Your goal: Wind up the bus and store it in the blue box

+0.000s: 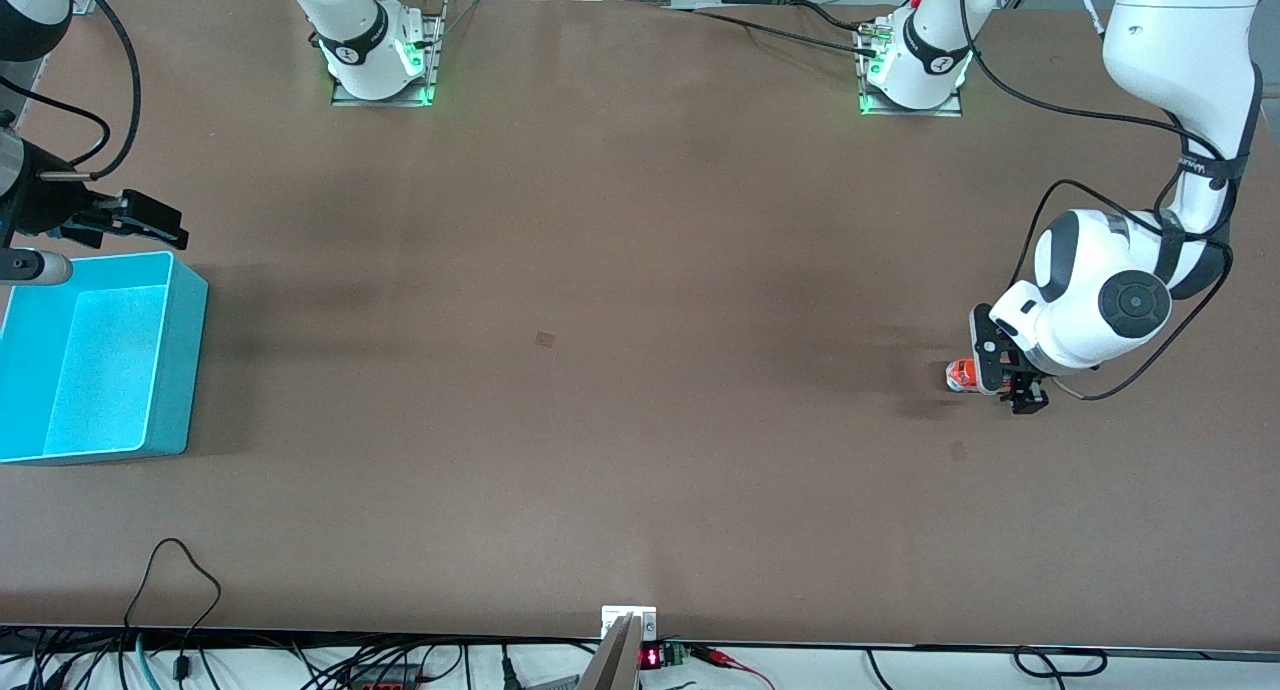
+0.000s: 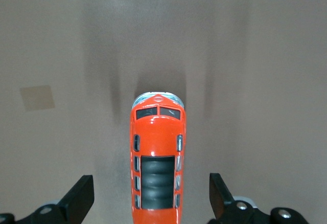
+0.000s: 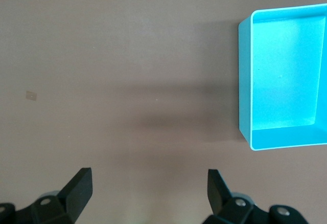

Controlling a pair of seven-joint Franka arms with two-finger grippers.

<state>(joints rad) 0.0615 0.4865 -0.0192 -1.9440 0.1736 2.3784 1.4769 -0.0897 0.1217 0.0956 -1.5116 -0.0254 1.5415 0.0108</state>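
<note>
The bus (image 2: 158, 157) is a small, glossy orange toy of moulded plastic, rounded at the nose, with dark ribbed roof panels, small side windows and a pale grey-white base. It sits on the table (image 1: 600, 370) toward the left arm's end, lying lengthwise between the two fingers (image 2: 82, 196) of the left gripper (image 2: 152, 198), nose pointing away from the wrist. Those black, wedge-shaped fingers are spread wide, each standing clear of the bus's sides with bare table showing in both gaps.

The blue box (image 1: 95, 370) is a rectangular turquoise plastic bin with smooth plain walls, a thin rim and a finely speckled floor. It stands at the right arm's end of the table. The right gripper (image 1: 150, 222) hangs above the table just beside the box's rim; its fingers (image 3: 79, 185) are spread wide around nothing, and the box lies out past the fingertips, off to one side.

The table is a flat, matte brown board with faint darker smudges and a small tan patch (image 1: 545, 339) near its middle. Cables (image 1: 180, 580) trail along the edge nearest the front camera.
</note>
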